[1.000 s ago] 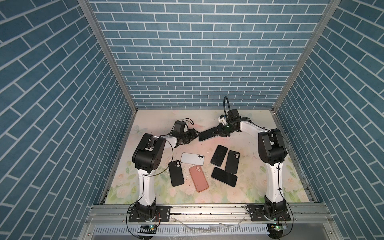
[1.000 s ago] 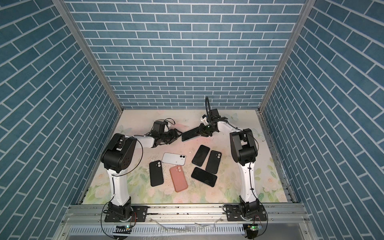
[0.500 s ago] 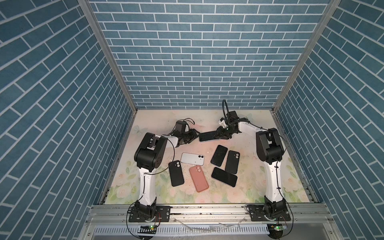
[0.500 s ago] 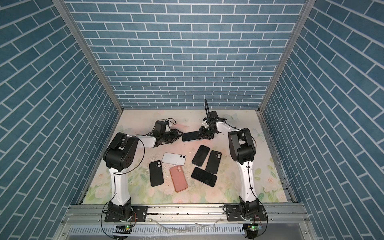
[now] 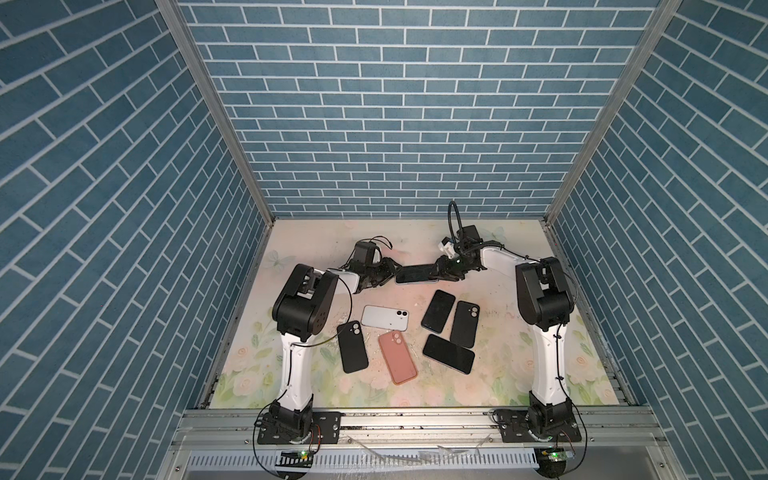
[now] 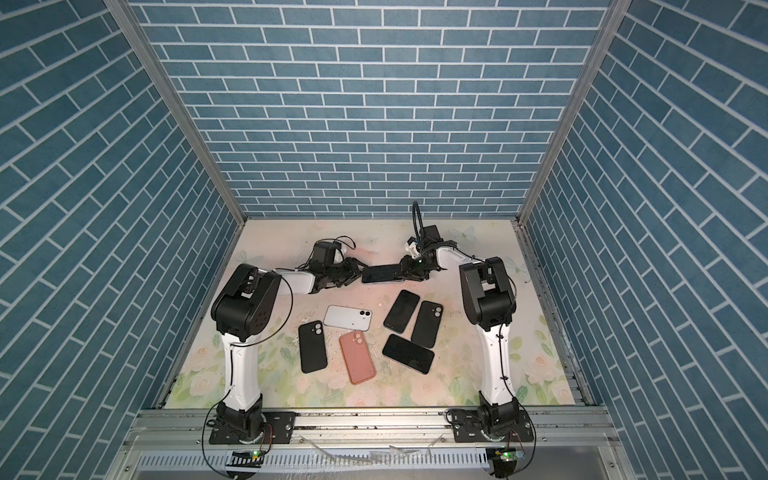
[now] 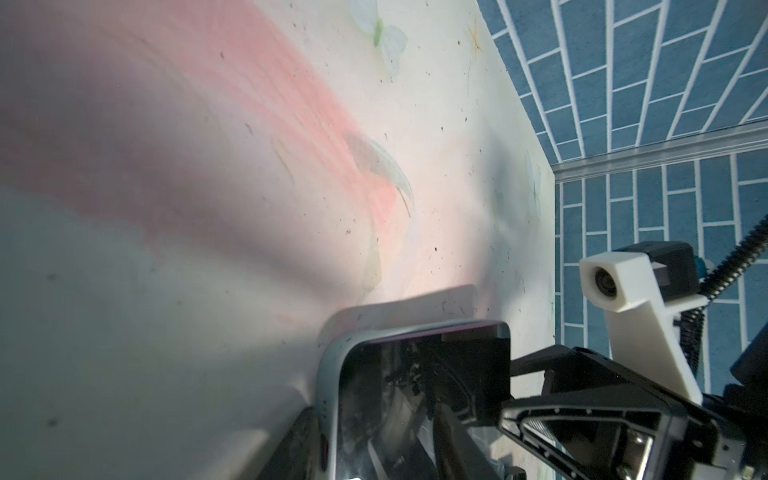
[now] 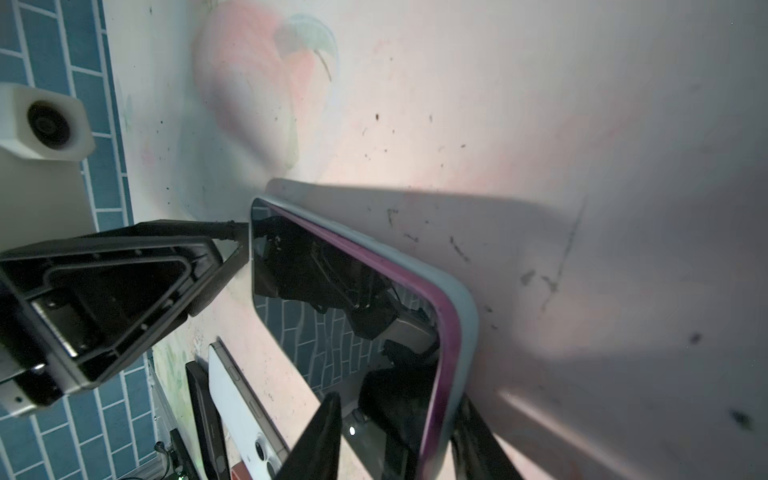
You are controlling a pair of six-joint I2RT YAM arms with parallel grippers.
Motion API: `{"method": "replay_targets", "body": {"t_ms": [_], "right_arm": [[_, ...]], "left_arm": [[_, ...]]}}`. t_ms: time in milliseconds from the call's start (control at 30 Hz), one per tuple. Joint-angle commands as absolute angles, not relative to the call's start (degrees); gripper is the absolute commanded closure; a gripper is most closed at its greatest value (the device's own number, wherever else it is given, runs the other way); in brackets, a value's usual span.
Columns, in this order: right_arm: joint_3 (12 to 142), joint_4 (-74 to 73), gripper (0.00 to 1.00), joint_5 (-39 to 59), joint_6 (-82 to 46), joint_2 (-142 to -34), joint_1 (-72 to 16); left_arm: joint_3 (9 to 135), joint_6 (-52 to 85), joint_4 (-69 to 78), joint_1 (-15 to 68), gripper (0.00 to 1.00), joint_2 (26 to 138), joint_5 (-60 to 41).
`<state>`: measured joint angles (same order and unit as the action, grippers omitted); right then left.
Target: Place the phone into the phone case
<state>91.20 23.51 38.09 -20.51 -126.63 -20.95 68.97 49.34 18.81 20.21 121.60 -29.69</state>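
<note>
Left pincer (image 5: 385,272) touches the left end of the black-screened, purple-rimmed phone (image 5: 415,274) at the back of the floral-printed table (image 5: 498,374). Its fingers are part open; I cannot tell whether they are closing. The phone lies flat in the pale blue-grey soft phone case (image 8: 465,316); how fully it is seated is hard to make out. Right pincer (image 5: 439,271) is part open at the other end of the phone case. Nearer the front, apart from both pincers, lie a black slab with two camera lenses (image 5: 352,347), a white rectangular phone (image 5: 384,318), a salmon-pink rectangular case (image 5: 397,358), and three black slabs close together (image 5: 465,324).
</note>
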Motion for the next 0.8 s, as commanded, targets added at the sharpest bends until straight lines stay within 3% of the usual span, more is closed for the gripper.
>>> {"method": "replay_targets", "body": {"t_ms": [0, 333, 600, 767], "right_arm": [[90.1, 19.7, 0.59, 44.4, -19.3, -123.6, -21.2], [80.2, -0.2, 0.63, 52.5, -30.8, -116.6, -18.6], [79.4, -1.0, 0.72, 53.9, -31.6, -115.4, -18.5], [79.5, -1.0, 0.72, 54.3, -31.9, -116.5, -18.8]], "left_arm": [[69.0, 49.7, 16.7, 20.6, 0.53, 124.2, -29.6], [67.5, 50.0, 17.3, 20.6, 0.54, 124.0, -29.8], [67.7, 51.3, 18.5, 20.6, 0.54, 124.6, -30.1], [68.1, 51.1, 18.0, 20.5, 0.54, 124.4, -30.1]]}}
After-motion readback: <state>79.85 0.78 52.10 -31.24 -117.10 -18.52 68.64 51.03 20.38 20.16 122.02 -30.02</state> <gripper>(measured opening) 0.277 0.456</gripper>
